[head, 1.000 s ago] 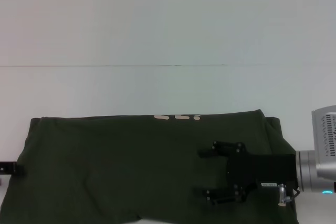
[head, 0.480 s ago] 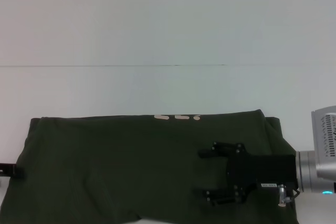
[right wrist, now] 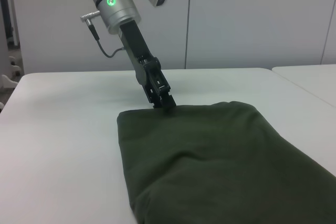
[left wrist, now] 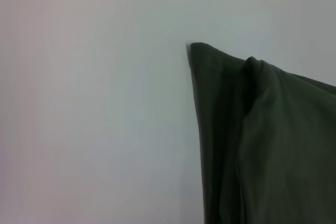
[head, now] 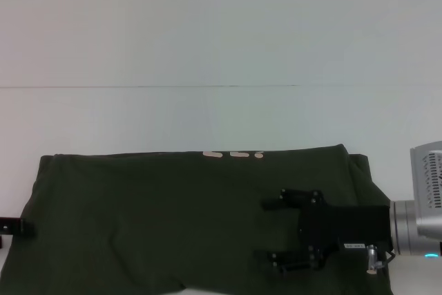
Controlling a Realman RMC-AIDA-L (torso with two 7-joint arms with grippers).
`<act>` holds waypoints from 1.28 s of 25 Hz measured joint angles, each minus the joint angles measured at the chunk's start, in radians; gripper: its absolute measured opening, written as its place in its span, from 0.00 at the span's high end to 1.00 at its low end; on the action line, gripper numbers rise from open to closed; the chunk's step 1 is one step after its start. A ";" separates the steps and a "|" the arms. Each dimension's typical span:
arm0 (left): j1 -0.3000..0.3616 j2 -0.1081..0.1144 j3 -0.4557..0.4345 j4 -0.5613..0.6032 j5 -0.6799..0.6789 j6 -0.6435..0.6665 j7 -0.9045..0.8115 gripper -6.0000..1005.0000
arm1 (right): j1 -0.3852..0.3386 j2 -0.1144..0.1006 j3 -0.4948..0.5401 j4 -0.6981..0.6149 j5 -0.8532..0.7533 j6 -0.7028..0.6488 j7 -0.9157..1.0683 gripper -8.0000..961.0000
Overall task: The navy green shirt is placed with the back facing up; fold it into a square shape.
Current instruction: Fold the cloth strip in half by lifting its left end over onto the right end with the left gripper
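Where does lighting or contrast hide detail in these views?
Head view: black right end effector nearly merges with the dark navy green shirt; no glare on the table. Left wrist view: shadow fills the shirt's fold. Right wrist view: even light, left end effector stands out at the shirt's edge.

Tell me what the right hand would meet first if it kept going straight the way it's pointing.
Probably nothing solid: the right hand points across the navy green shirt toward the left hand at the far edge; height above the fabric is unclear.
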 joint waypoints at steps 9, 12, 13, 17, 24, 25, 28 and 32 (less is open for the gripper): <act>-0.007 -0.007 -0.002 -0.024 -0.002 -0.001 0.003 0.14 | -0.002 0.000 0.000 0.000 -0.002 0.000 0.000 0.06; -0.011 -0.011 -0.001 -0.025 -0.004 -0.001 0.005 0.14 | -0.002 0.000 -0.001 0.000 -0.002 0.000 0.000 0.06; -0.012 -0.012 -0.001 -0.026 -0.005 -0.001 0.005 0.14 | -0.002 0.000 -0.001 0.000 -0.002 0.000 0.000 0.06; -0.020 -0.018 0.000 -0.033 -0.008 0.002 0.005 0.14 | -0.003 0.000 -0.002 0.001 -0.002 0.000 0.000 0.06; -0.038 -0.039 0.000 -0.039 -0.010 0.004 0.005 0.14 | -0.004 0.000 -0.002 0.003 -0.002 0.002 0.000 0.06; -0.040 -0.040 0.000 -0.040 -0.009 0.003 0.005 0.14 | -0.004 0.000 -0.002 0.003 -0.002 0.002 0.000 0.06; -0.049 -0.045 0.000 -0.048 -0.009 0.001 0.005 0.14 | -0.004 0.000 -0.002 0.003 -0.002 0.002 0.000 0.06; -0.057 -0.052 -0.001 -0.051 -0.009 0.000 0.005 0.14 | -0.004 0.000 -0.002 0.005 -0.002 0.003 0.000 0.06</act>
